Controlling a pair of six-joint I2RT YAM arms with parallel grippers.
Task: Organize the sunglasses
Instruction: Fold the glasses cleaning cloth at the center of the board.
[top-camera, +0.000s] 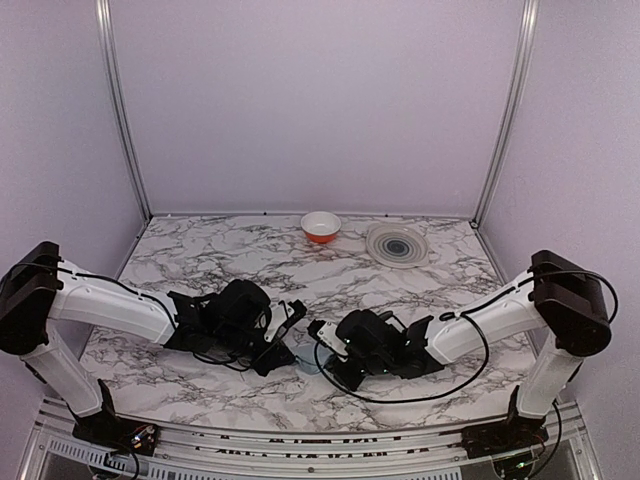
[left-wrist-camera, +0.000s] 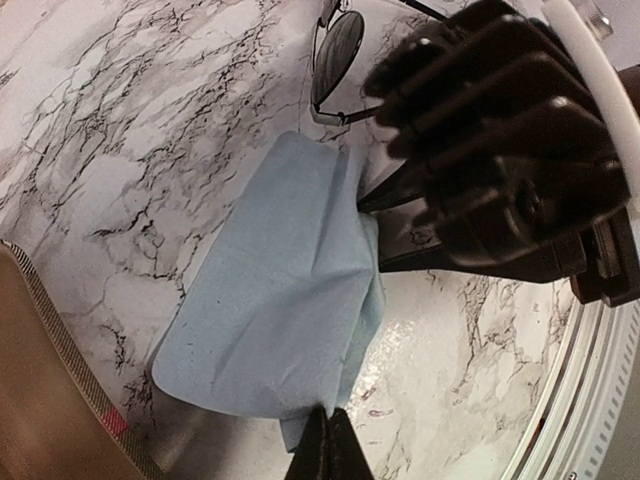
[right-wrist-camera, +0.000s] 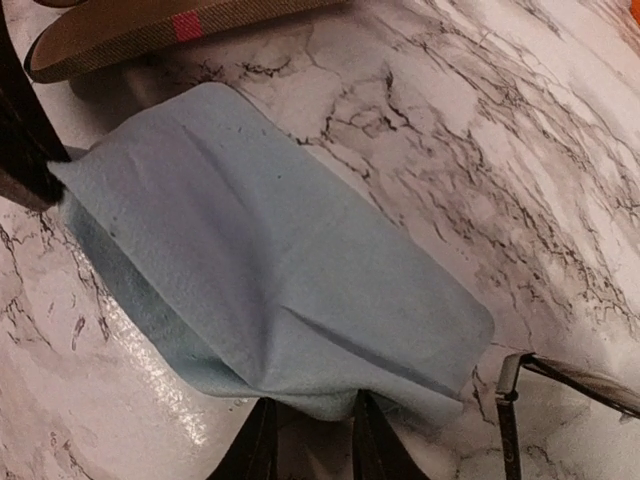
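Left gripper (left-wrist-camera: 327, 440) (pressed together) pinches blue cloth (left-wrist-camera: 280, 300); sunglasses (left-wrist-camera: 335, 55) lie beyond it.

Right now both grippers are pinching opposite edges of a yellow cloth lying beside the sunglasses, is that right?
Nearly: the cloth is light blue, not yellow, as both wrist views show. The left gripper pinches one edge and the right gripper is closing on the opposite one, beside the sunglasses.

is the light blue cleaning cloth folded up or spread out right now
Mostly spread: the light blue cleaning cloth lies open on the marble table, creased, with doubled edges where the left gripper pinches it and the right one is closing on it.
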